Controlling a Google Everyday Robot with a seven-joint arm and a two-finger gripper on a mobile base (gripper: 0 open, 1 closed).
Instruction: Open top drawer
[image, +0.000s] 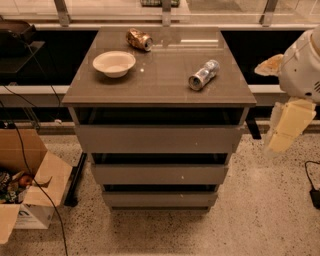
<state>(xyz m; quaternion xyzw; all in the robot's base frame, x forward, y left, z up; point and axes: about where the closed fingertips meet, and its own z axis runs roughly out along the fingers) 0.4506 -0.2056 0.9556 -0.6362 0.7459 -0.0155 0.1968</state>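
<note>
three grey-brown drawers stack beneath a grey-brown table (160, 92), seen from above and in front by the one camera. the top drawer (157, 139) is the widest and tallest of them, with a plain flat front and no handle. it sits directly under the table's top, with a dark shadowed gap between the top and the drawer's upper edge. two narrower, shorter drawer fronts (160, 174) lie below it, each with a dark gap above.

on the table, a shallow white bowl (114, 62) stands upright near the left rear. a dented golden-brown can (139, 39) lies on its side behind the bowl, close to the back edge. a silver can (204, 75) lies on its side towards the right, well apart from the bowl.

the gripper (286, 127), pale yellow under a rounded white arm housing (302, 67), hangs at the right edge of the picture, off to the right of the top drawer and not touching it. the gripper is spread open.

an open cardboard box (35, 187) sits on the speckled floor (260, 215) at lower left, with black cables (30, 150) trailing over it.
</note>
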